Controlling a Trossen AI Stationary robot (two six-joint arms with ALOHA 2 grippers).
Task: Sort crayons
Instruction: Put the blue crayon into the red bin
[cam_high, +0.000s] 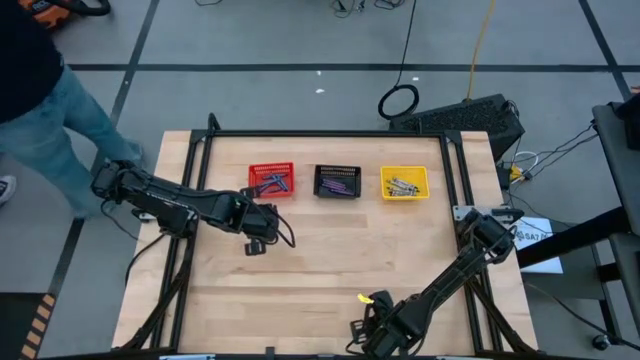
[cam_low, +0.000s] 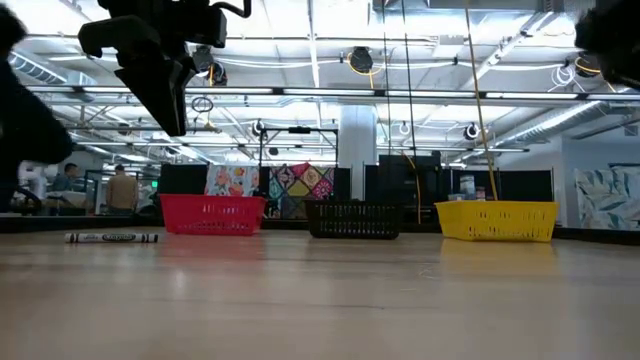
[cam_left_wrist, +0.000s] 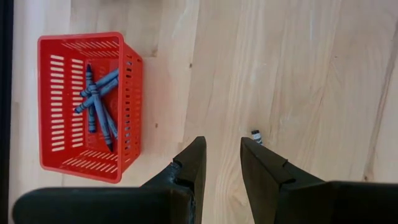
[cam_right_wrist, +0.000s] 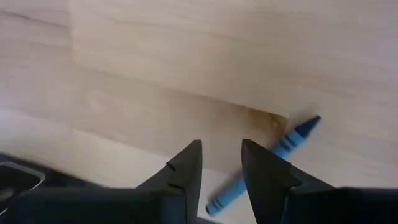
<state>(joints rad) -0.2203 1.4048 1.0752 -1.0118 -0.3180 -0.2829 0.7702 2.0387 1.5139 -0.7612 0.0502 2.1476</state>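
Crayons (cam_high: 271, 182) lying sorted in red basket (cam_high: 271, 180), black basket (cam_high: 337, 181), yellow basket (cam_high: 404, 182) from above. Low: one crayon (cam_low: 112, 237) on tabletop (cam_low: 320, 300). Left gripper (cam_left_wrist: 219, 163) parted, empty. Right gripper (cam_right_wrist: 219, 163) parted, empty, beside blue crayon (cam_right_wrist: 283, 149).

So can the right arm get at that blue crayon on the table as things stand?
Probably yes: the blue crayon lies loose on bare wood right beside the right tool, whose fingers stand apart and empty, with nothing between them.
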